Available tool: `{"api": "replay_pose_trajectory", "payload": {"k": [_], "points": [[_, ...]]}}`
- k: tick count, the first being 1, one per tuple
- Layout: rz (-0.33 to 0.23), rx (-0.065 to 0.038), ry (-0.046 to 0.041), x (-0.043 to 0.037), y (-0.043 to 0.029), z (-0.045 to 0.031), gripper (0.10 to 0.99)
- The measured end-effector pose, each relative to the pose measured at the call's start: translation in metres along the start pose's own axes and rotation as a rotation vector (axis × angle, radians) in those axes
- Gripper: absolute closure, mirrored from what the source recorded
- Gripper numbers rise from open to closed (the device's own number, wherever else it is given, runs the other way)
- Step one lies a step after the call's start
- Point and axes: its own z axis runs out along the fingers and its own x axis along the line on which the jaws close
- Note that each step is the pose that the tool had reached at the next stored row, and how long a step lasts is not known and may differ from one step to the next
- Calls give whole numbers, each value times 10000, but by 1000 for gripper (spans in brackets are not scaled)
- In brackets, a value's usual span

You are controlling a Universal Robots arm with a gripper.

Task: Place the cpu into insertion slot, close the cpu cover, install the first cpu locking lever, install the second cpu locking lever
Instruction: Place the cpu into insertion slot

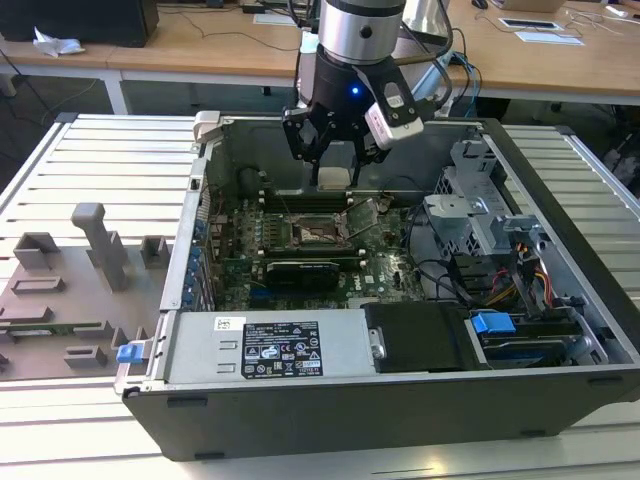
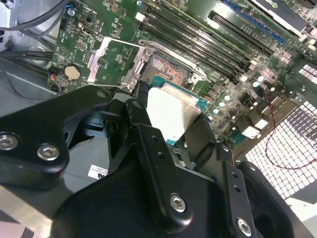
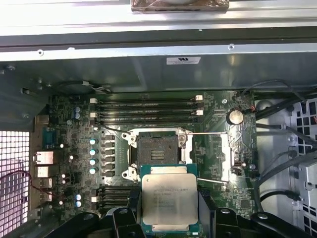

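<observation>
**Count.** One arm [image 1: 355, 30], one pincer [image 1: 335, 160], one cpu [image 3: 170, 202], one insertion slot [image 3: 157, 148] and one cpu cover [image 2: 94, 62]. One open computer case [image 1: 400, 410] lies on its side on a slatted metal table [image 1: 100, 160]. Several grey fixtures [image 1: 95, 245] stand on the table toward its edge at the exterior view's left, apart from the case.

**Arm pose.** The arm comes straight down into the case near its far wall. The wrist is vertical and the pincer points down at the green motherboard [image 3: 210, 114].

**Pincer.** The two black fingers [image 2: 148, 144] are clamped on the cpu by two opposite edges. The chip is held level with its silvery top facing up.

**Location of the cpu.** It hangs in the pincer above the motherboard and is not seated. In the first wrist view it lies just beside the insertion slot, at the slot's edge nearest the pincer.

**Insertion slot.** It sits near the middle of the motherboard with its dark centre exposed.

**Cpu cover.** It is swung open and tilted up off one side of the slot. Green board shows through its window.

**Other items.** Four long black memory slots [image 3: 148, 109] run side by side between the insertion slot and the case's far wall. One coin cell [image 3: 234, 116] sits on the motherboard near the cover's corner.
</observation>
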Motion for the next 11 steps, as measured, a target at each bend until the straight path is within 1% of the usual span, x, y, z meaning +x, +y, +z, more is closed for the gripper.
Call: {"api": "replay_pose_trajectory", "payload": {"k": [3,11], "points": [[0,0,0,-1,-3,38,545],[0,0,0,-2,-9,103,545]]}}
